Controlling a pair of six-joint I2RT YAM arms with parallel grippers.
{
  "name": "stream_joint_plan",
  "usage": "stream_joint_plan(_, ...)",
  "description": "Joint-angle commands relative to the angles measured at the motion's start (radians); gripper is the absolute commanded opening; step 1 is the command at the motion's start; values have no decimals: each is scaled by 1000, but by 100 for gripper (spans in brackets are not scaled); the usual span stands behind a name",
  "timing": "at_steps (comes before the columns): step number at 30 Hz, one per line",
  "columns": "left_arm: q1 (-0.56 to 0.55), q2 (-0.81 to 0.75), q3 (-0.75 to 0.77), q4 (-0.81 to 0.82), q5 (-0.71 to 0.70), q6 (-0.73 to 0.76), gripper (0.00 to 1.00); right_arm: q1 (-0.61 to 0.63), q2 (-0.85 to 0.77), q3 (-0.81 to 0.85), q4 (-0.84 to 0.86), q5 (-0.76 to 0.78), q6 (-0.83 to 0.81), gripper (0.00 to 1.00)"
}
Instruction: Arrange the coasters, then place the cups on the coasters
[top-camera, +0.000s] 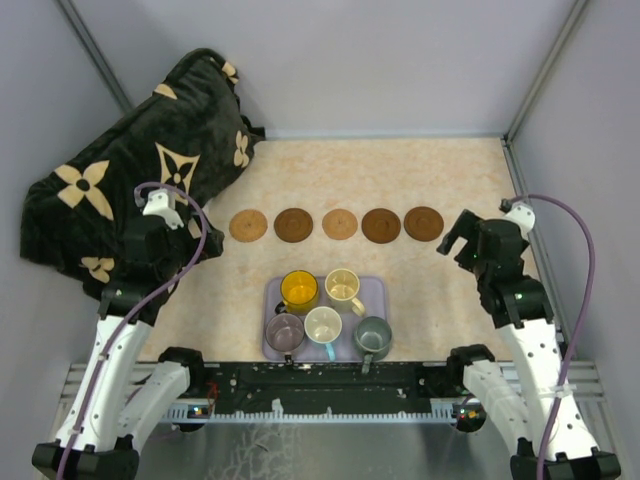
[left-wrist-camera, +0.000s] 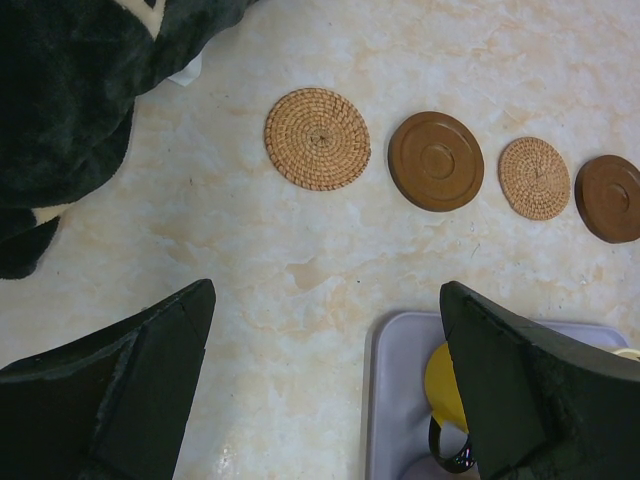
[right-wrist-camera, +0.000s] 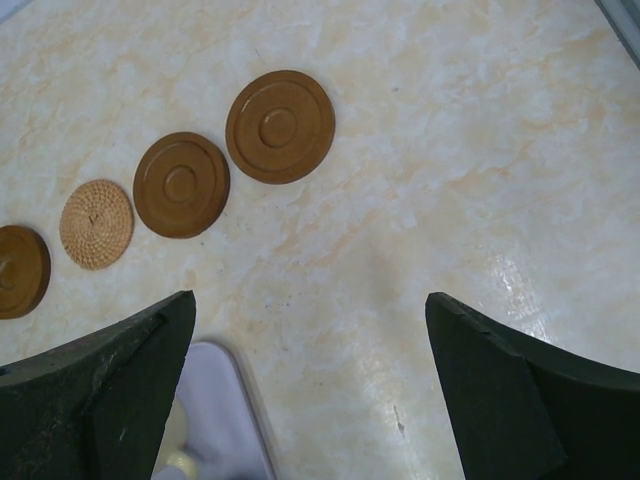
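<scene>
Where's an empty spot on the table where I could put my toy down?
The biggest bare patch lies between the row of coasters and the back wall. Smaller bare patches sit on either side of the lavender tray. The tray itself is crowded with five cups, and the dark cushion fills the far left corner.

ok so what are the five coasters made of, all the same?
No. Two look woven, rattan or straw: the leftmost coaster and middle coaster, pale tan with a spiral weave. The second coaster, fourth coaster and rightmost coaster look like smooth matte brown wood, possibly moulded fibre, with concentric rings; no grain shows.
</scene>
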Motion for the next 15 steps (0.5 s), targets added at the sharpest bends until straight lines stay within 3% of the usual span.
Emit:
stream_joint_plan(1, -2, -3, -10, 24, 12, -6, 100, -7, -24, -23, 43, 5, -10, 99)
stream_joint_plan(10, -4, -6, -27, 24, 157, 45, 100, -6, -70, -99, 99, -273, -83, 99)
stream_joint_plan(15, -6, -37, -44, 35, 206, 41, 100, 15, -76, -90, 63, -271, -81, 99)
